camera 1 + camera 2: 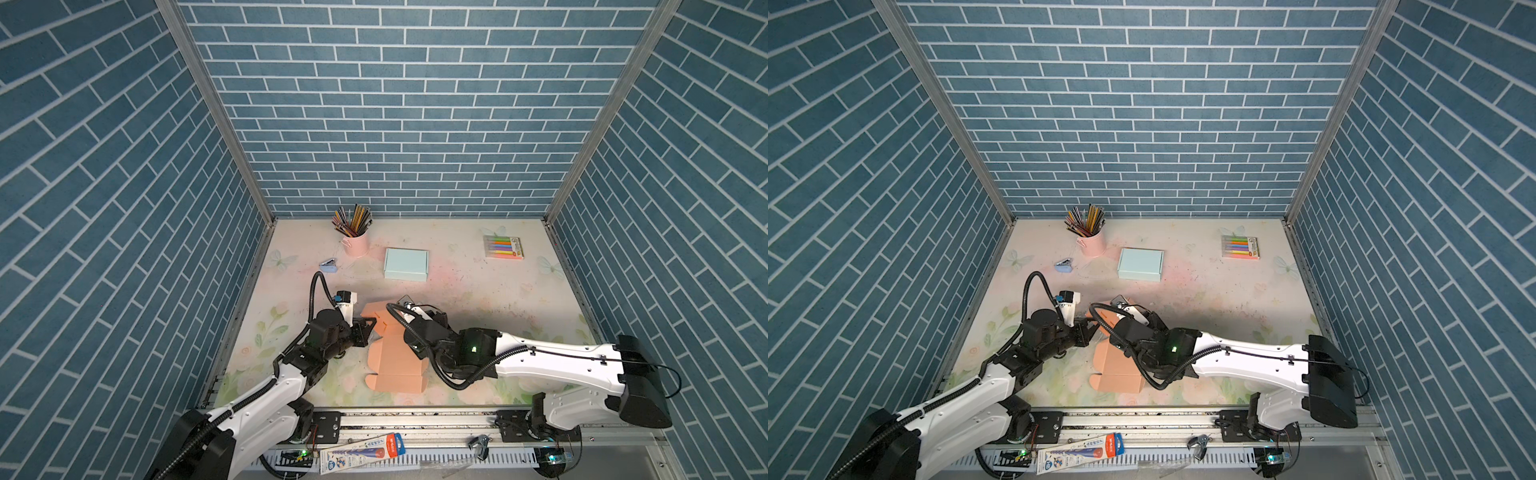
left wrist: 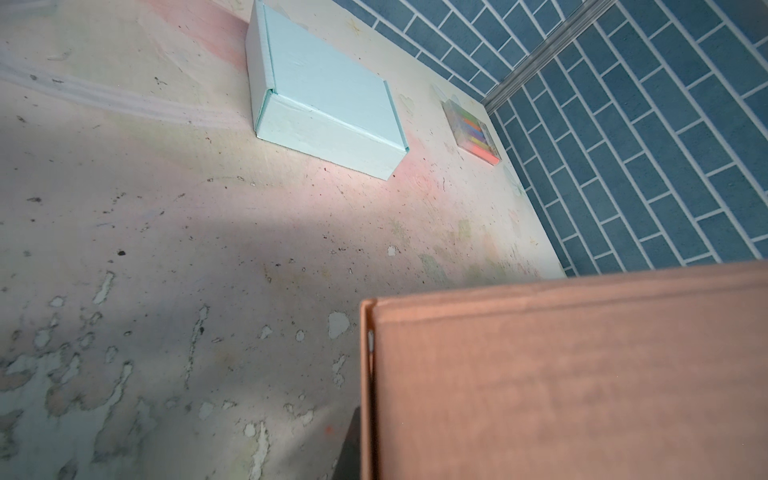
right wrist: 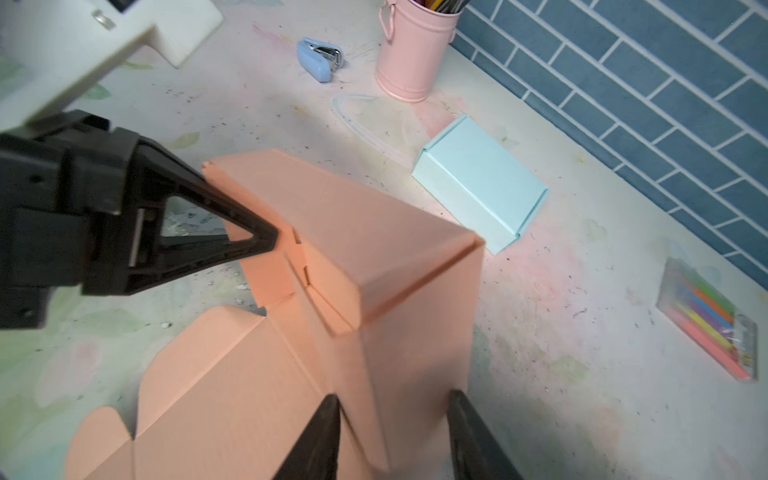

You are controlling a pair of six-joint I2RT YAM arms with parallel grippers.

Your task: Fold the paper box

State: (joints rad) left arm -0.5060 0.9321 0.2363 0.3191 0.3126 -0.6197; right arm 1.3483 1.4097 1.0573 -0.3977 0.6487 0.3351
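Found a blue stapler [image 1: 329, 266] far left at the back of the table [image 1: 498, 299], with a pink cup of pencils [image 1: 356, 243] just beside it. Saw the left gripper [image 3: 270, 241] pinched tight on a raised side flap of the orange paper box [image 1: 395, 357]. Noted the box itself near the front middle of the table, half formed: near panels flat on the surface, far end folded up. Spotted a closed light blue box [image 1: 406, 264] behind it, well apart. Caught the right gripper [image 3: 394, 397] with jaws partly spread, one finger on each side of the box's upright wall; could not tell whether either finger pressed on it. Marked a pack of coloured markers [image 1: 503, 247] lying flat far right, near the back corner.
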